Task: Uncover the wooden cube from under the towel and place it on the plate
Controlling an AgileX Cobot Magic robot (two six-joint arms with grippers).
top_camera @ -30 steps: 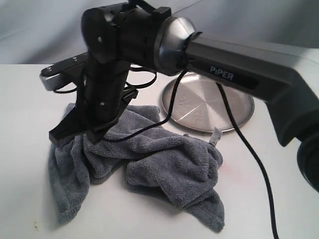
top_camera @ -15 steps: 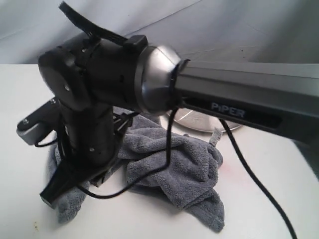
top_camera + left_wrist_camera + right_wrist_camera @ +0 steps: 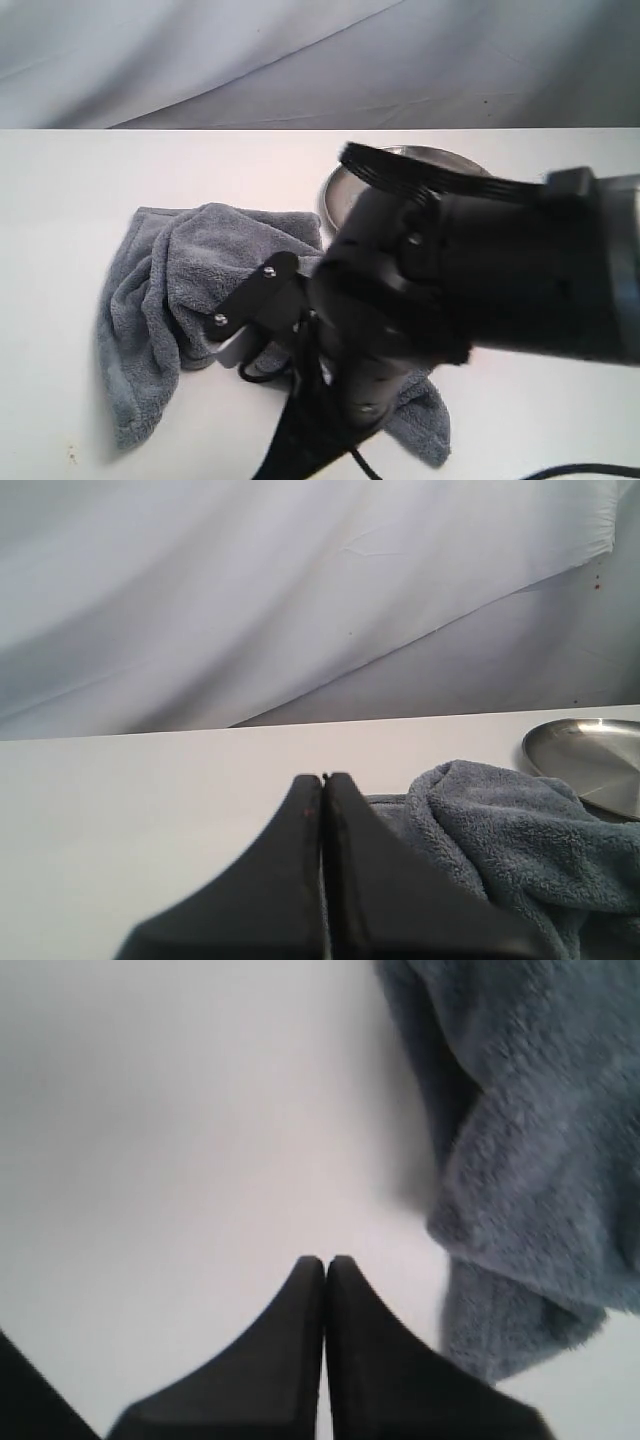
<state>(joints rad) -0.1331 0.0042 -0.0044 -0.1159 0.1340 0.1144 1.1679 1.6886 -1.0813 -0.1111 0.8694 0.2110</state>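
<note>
**A:** Starting at the left, what are we seeing on the table [image 3: 60,220]?

**B:** We are seeing the towel [image 3: 190,270] lying crumpled on the left half of the white top. It is bunching into thick folds, with one long flap trailing toward the near edge.

**A:** And the wooden cube?

**B:** We are not making it out in any view. Whether it is lying under those folds, we cannot tell.

**A:** How is the left gripper [image 3: 323,778] looking?

**B:** Its wrist camera is showing the two black fingers pressing flat together, with no gap and nothing between them. They are pointing across bare table, and the towel is lying just beside them.

**A:** Moving toward the middle, then?

**B:** The plate [image 3: 338,190] is sitting just behind the towel's far right edge. We cannot tell whether the two are touching. In the exterior view only its left side and a strip of far rim are showing, because the right arm [image 3: 480,290] is filling the foreground and covering the rest.

**A:** And the right gripper [image 3: 325,1260]?

**B:** Its fingers are also meeting tip to tip and gripping nothing. They are aiming down at bare table, with a hanging fold of the towel just beside them and apart from the tips.
</note>
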